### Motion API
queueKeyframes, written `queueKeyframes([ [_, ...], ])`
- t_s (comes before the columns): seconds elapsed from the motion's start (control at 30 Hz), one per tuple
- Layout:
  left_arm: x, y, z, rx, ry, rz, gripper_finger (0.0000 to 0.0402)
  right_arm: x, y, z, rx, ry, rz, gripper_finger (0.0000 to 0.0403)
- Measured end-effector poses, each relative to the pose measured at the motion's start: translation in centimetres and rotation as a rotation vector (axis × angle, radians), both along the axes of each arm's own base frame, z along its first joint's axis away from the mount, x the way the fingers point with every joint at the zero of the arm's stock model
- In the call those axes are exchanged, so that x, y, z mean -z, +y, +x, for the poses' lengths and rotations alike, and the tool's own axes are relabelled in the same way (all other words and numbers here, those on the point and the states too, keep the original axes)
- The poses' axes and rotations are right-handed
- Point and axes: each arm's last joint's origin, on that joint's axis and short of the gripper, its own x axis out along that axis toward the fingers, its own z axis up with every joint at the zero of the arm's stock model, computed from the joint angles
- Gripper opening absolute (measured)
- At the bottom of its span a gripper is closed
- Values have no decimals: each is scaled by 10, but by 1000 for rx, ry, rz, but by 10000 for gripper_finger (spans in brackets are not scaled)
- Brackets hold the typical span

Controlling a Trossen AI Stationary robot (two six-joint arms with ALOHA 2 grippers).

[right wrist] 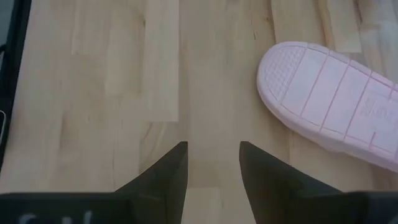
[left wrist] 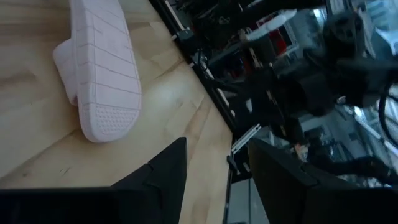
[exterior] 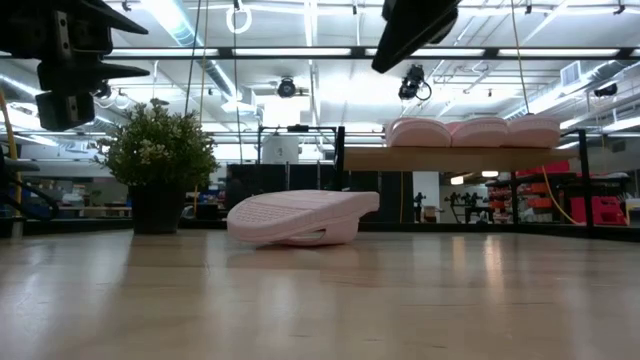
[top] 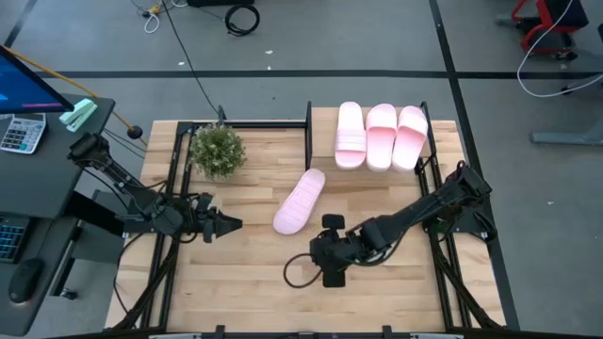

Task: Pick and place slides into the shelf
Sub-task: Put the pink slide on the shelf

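One pale pink slide (top: 300, 201) lies sole up on the table in front of the shelf; in the low view this slide (exterior: 300, 217) rests on its strap side. Three more slides (top: 381, 137) sit side by side on the shelf board (top: 322, 141), soles down. My right gripper (top: 317, 252) hangs open above the bare table just near of the loose slide, whose end (right wrist: 323, 93) shows beyond its fingers (right wrist: 213, 149). My left gripper (top: 231, 224) waits open to the left of the slide, pointing level toward it (left wrist: 214, 155).
A potted plant (top: 217, 151) stands at the far left of the table. Black frame rails (top: 174, 179) run along both table sides. A black cable loop (top: 300, 271) hangs beside my right gripper. Bare wood lies near of the slide.
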Motion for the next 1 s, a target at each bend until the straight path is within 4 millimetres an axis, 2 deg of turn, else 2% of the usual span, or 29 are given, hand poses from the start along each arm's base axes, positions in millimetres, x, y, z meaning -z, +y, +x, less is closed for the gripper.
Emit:
queueKeyframes([
  [0.13,0,2,0,-75,-11,-7,178,0,9,-4,23,-13,7,149],
  [0.3,5,2,4,-176,-10,-136,180,-1,10,-6,48,-22,14,149],
  [0.63,33,-8,23,-240,84,-202,185,-11,-18,9,148,-67,-14,150],
  [1.0,53,-3,52,-276,82,-299,187,-11,-30,13,76,-36,-34,151],
])
